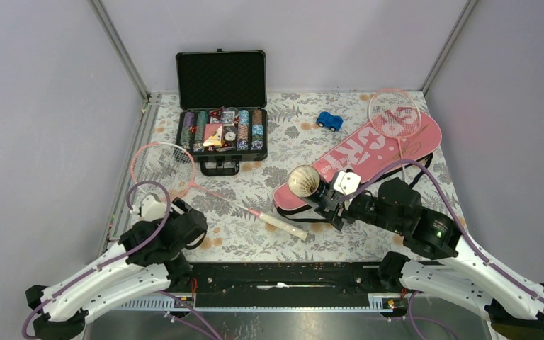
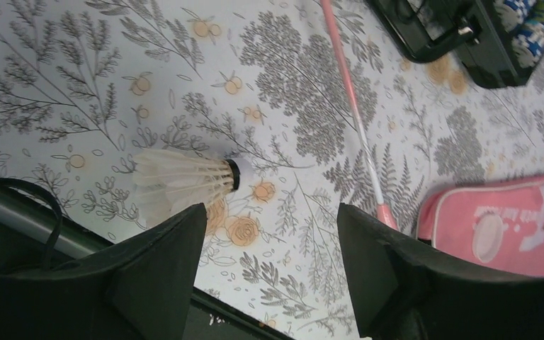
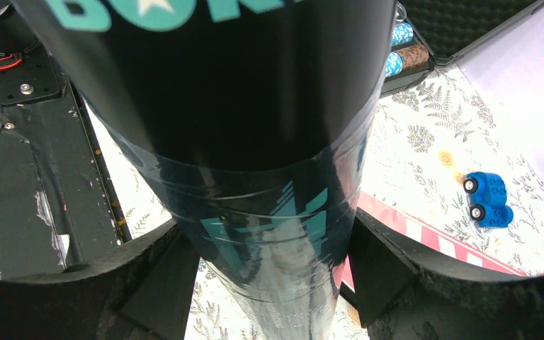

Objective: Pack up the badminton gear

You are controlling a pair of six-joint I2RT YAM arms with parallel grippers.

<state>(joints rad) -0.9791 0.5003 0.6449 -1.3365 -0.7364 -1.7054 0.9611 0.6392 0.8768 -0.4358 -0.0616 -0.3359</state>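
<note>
While the left gripper hangs over the floral tablecloth with its fingers apart and nothing between them, a white feather shuttlecock lies on its side just past the tip of one finger, outside the gap, with its dark-banded cork end turned toward the gap. Ahead of the other finger runs the pink shaft of a racket; outboard of that finger lies the end of the pink racket cover.

The right gripper is clamped on the black tube with teal print — one finger on each flank. The top view shows the tube's open mouth off the table, over the cover's near end. Beyond this gripper, to one side, stands a blue toy car. A second racket lies on the cover's far end — well apart from both grippers.
</note>
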